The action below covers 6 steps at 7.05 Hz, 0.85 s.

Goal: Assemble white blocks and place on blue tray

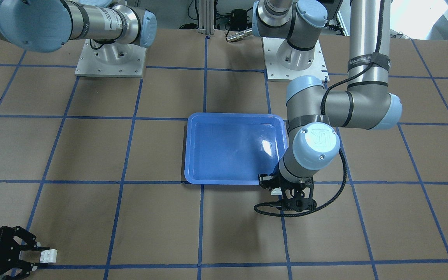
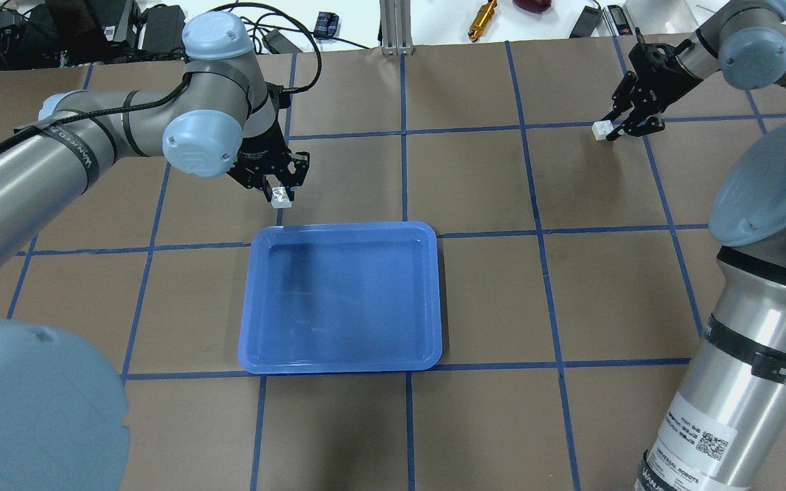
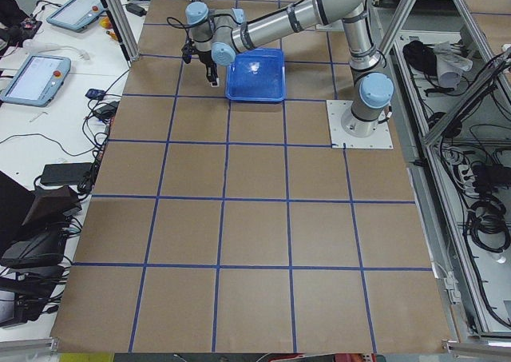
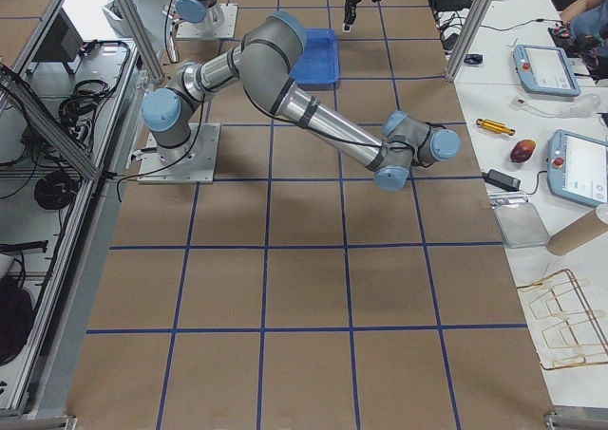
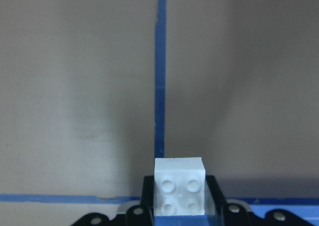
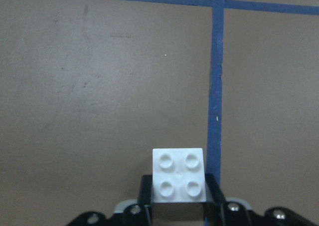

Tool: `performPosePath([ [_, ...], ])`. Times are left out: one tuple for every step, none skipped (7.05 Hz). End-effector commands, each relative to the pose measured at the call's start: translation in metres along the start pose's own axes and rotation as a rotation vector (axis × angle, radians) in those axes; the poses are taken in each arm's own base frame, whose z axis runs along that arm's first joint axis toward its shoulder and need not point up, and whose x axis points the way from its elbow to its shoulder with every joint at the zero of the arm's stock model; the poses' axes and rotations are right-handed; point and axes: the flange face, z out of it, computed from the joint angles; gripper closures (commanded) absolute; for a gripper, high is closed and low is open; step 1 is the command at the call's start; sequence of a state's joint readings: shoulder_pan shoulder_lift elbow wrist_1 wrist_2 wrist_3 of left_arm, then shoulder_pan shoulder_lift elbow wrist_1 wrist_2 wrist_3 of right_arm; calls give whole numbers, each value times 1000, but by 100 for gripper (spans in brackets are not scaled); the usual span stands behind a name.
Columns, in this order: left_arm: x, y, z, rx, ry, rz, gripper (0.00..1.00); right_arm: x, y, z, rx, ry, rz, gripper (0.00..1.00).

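Note:
The blue tray (image 2: 261,300) lies in the middle of the table, with nothing in it; it also shows in the front-facing view (image 1: 235,115). My left gripper (image 2: 278,191) is shut on a white block (image 2: 282,197), studs toward the wrist camera (image 5: 179,186), just beyond the tray's far-left corner. In the front-facing view that block (image 1: 275,191) peeks out under the gripper (image 1: 286,194). My right gripper (image 2: 613,129) is closing on the second white block (image 2: 600,130) far off at the back right; it also shows in the front-facing view (image 1: 49,255) and in the right wrist view (image 6: 178,181).
Brown paper with a blue tape grid (image 2: 403,133) covers the table. The two arm bases (image 1: 109,58) (image 1: 296,58) stand on the robot's side. Cables and tools (image 2: 482,13) lie beyond the table's far edge.

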<state>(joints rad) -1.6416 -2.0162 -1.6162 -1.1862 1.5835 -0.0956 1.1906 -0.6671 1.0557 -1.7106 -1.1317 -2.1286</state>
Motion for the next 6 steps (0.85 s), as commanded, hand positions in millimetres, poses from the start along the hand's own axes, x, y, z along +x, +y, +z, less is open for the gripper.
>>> performPosePath([
  [38, 63, 4, -18, -7, -32, 100, -2, -6, -3, 7, -11, 7, 100],
  [48, 87, 7, -22, -15, -19, 100, -7, -16, -12, 27, -33, 33, 100],
  [47, 115, 25, -58, -13, -16, 100, -16, -38, -38, 40, -59, 141, 100],
  [48, 132, 43, 9, 4, -11, 100, -25, -57, -60, 42, -69, 222, 100],
  [57, 144, 56, 59, 12, -19, 100, -30, -65, -69, 47, -84, 266, 100],
  [62, 141, 64, 73, 17, -13, 100, -39, -82, -87, 54, -94, 283, 100],
])
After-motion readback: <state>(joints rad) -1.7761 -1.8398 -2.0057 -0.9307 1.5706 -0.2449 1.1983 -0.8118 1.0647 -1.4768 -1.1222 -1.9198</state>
